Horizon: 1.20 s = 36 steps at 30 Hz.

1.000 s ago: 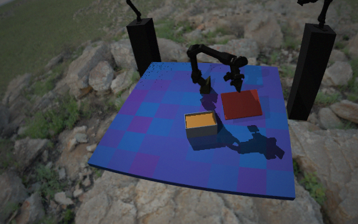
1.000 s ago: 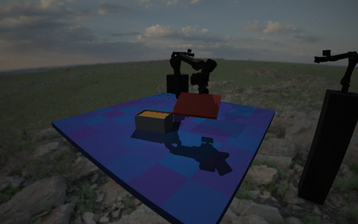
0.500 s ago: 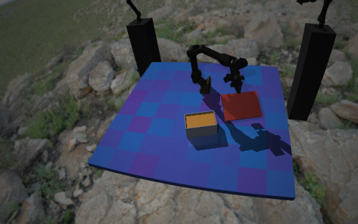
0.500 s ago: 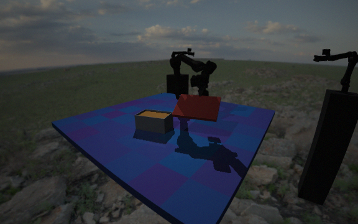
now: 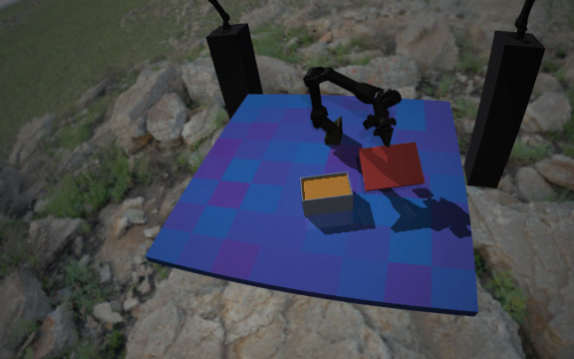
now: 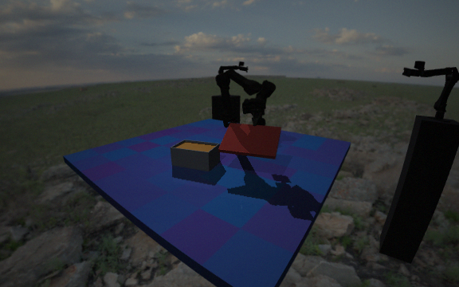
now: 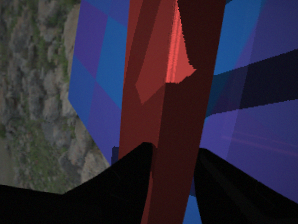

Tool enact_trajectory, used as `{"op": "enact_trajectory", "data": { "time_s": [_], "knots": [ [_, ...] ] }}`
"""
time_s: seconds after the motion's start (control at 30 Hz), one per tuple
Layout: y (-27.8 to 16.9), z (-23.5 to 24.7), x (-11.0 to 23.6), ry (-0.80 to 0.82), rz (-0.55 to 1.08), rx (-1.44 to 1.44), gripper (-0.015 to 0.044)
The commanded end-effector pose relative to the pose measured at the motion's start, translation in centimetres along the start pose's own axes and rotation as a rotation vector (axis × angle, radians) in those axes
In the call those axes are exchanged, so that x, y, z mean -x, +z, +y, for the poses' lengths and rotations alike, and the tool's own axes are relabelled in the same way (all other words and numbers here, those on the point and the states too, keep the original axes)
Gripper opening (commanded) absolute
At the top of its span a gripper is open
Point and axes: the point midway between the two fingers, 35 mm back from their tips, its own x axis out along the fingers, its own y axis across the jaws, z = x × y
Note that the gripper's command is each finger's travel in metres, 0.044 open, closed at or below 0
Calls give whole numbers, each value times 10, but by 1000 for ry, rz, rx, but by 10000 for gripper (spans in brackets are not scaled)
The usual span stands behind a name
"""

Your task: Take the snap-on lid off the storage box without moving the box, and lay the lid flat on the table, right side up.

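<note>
The grey storage box (image 5: 327,195) (image 6: 194,155) stands open on the table, its orange inside showing. The red lid (image 5: 391,166) (image 6: 251,139) (image 7: 174,116) is off the box and hangs in the air to the box's right, roughly level and slightly tilted. My gripper (image 5: 386,141) (image 6: 258,123) (image 7: 173,155) is shut on the lid's far edge. In the wrist view the lid runs edge-on between the two dark fingers.
The checkered blue and purple table (image 5: 247,234) (image 6: 229,223) lies on rocky ground. Two tall black posts (image 5: 233,65) (image 5: 503,105) stand at the table's back corners. The arm's base (image 5: 334,131) sits at the back middle.
</note>
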Motion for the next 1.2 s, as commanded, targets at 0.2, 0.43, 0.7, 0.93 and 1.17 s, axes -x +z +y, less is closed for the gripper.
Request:
{"op": "enact_trajectory", "data": {
  "time_s": [0.2, 0.43, 0.7, 0.93, 1.17],
  "knots": [
    [1, -5, -5, 6, -5, 2, 0],
    [1, -10, -9, 6, -6, 2, 0],
    [1, -15, -13, 6, -6, 2, 0],
    [1, -19, -17, 7, -6, 2, 0],
    [1, -23, -20, 7, -6, 2, 0]
  ]
}}
